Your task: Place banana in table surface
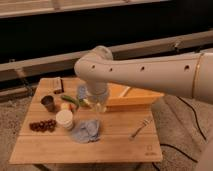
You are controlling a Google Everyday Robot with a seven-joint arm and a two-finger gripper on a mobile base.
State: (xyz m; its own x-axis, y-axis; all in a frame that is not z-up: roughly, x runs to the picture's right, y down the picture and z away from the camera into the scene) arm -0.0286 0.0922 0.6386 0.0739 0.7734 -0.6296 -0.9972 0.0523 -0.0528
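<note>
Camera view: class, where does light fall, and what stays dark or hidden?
Camera view: the table surface is evenly lit; the background behind is dark; the arm casts shade over the yellow tub; the claw hangs near the tub's left end.

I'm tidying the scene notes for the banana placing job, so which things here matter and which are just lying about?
Job: banana, table surface, end effector high over the table by the tub.

Lying about: orange tub, green vegetable, white cup, dark cup, fork, blue cloth, dark berries.
</note>
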